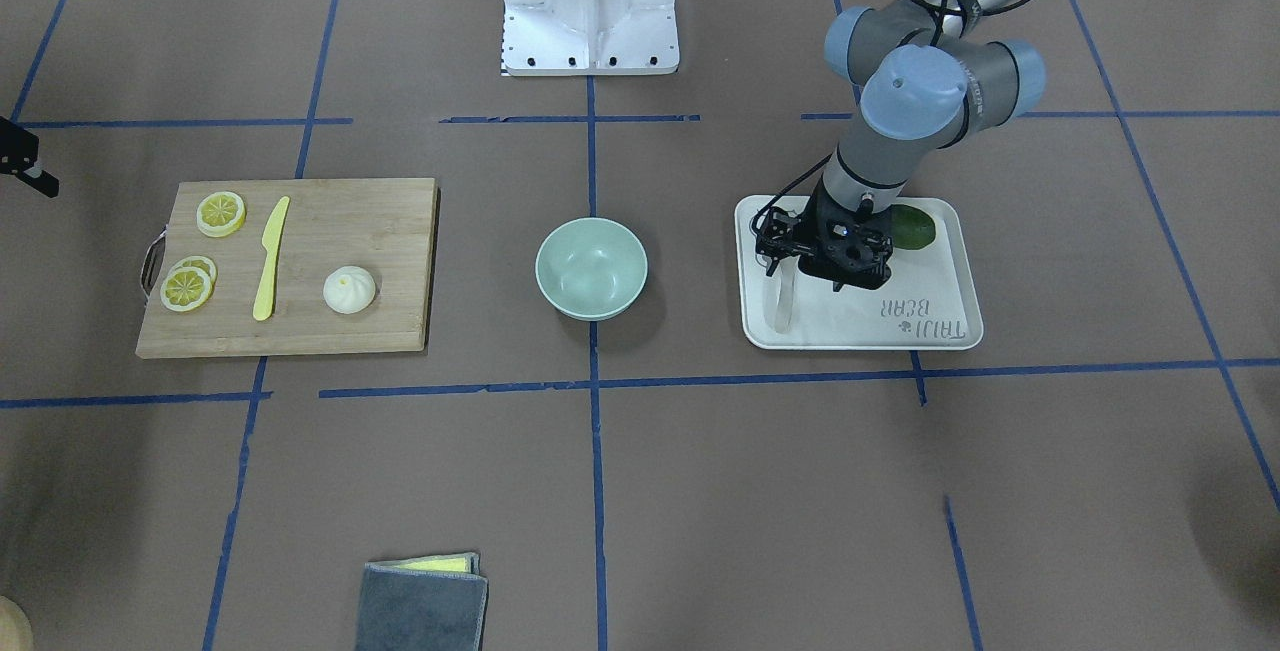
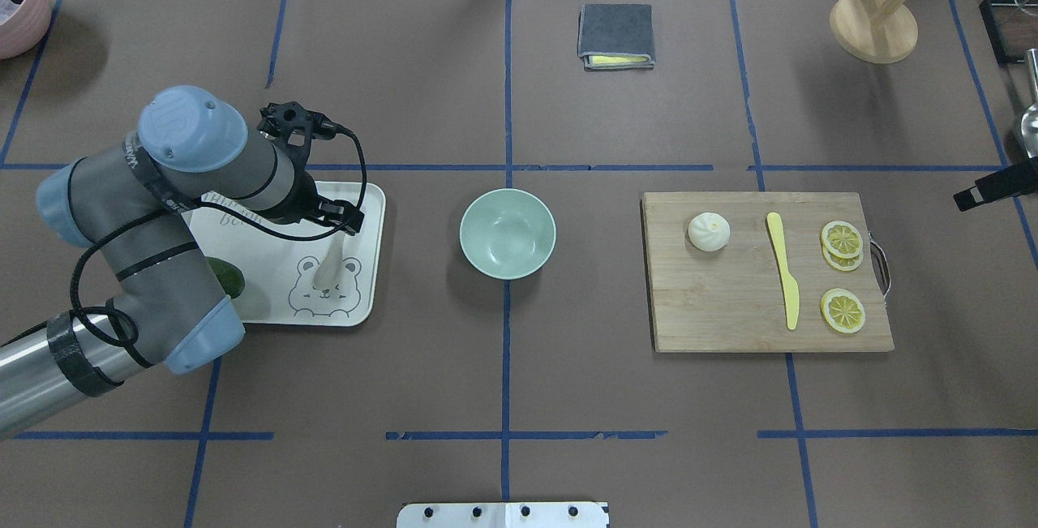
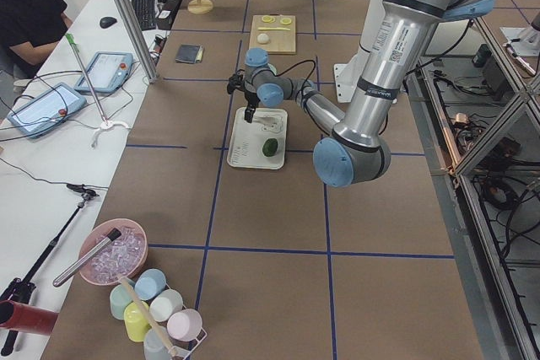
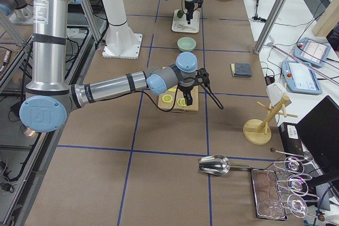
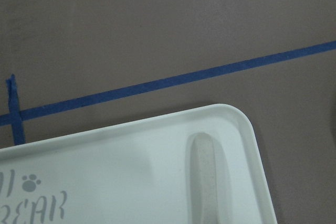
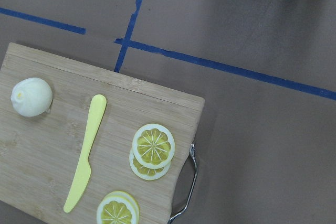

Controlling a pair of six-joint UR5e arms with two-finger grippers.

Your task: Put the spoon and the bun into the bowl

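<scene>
The beige spoon (image 1: 781, 306) lies on the cream bear-print tray (image 1: 940, 281); it also shows in the overhead view (image 2: 328, 267) and the left wrist view (image 5: 205, 182). My left gripper (image 1: 820, 271) points down over the tray, just above the spoon's end, and looks open and empty. The white bun (image 2: 709, 231) sits on the wooden cutting board (image 2: 730, 317). The mint-green bowl (image 2: 508, 233) stands empty at mid-table between tray and board. My right gripper (image 2: 985, 187) hovers off the board's handle end; its jaws are open.
A yellow plastic knife (image 2: 783, 270) and several lemon slices (image 2: 842, 238) lie on the board. A dark green fruit (image 2: 227, 276) sits on the tray. A folded grey cloth (image 2: 616, 36) and a wooden stand (image 2: 873, 25) are at the far side.
</scene>
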